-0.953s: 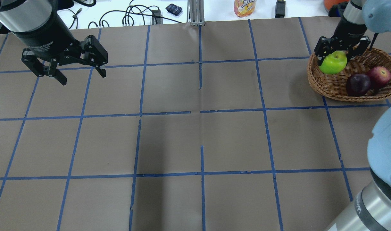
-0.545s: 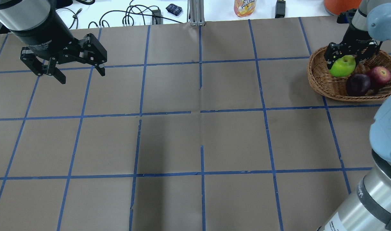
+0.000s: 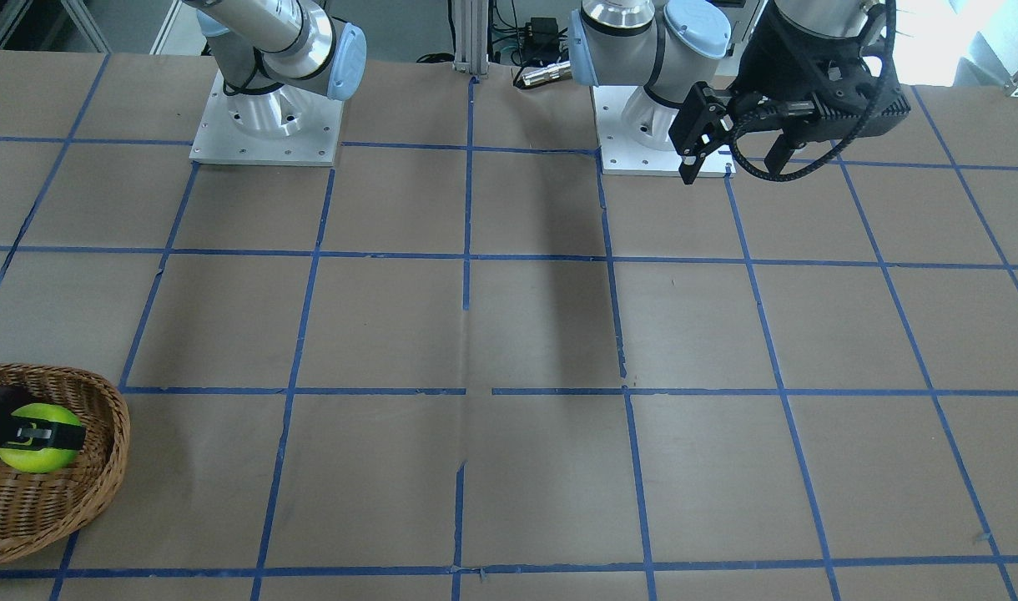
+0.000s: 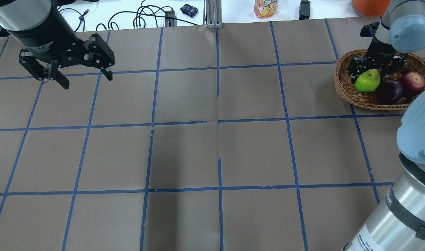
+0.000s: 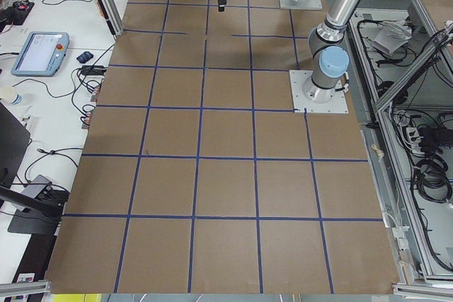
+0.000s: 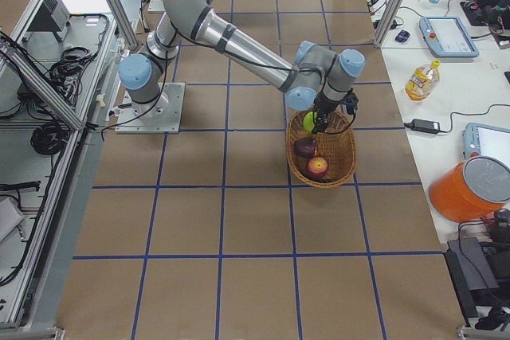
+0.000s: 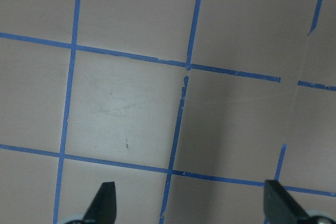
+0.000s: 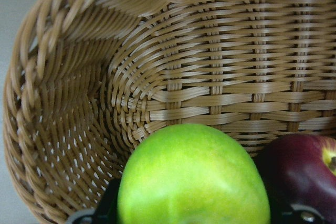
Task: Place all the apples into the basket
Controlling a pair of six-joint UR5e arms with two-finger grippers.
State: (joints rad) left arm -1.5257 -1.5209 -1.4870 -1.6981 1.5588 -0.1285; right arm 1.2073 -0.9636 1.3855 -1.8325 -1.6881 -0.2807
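The wicker basket point(image 4: 342, 87) stands at the far right of the table. Inside it lie the dark maroon apple point(image 4: 389, 91) and the red apple point(image 4: 412, 82). My right gripper point(image 4: 370, 74) is low inside the basket, shut on the lime green apple point(image 4: 366, 81), which sits beside the maroon apple. The right wrist view shows the green apple point(image 8: 191, 182) between the fingers, with the maroon apple point(image 8: 304, 177) and the basket wall point(image 8: 210, 77) close by. My left gripper point(image 4: 87, 81) is open and empty above the far left of the table, as the left wrist view point(image 7: 191, 203) confirms.
A drink bottle point(image 4: 266, 7), cables point(image 4: 143, 17) and an orange bucket point(image 4: 369, 5) lie beyond the table's far edge. My right arm's elbow point(image 4: 418, 139) fills the near right corner. Brown paper with blue tape lines covers the table.
My right gripper has gone down into the basket with the green apple, ending beside the maroon apple. My left gripper has stayed where it was, still open.
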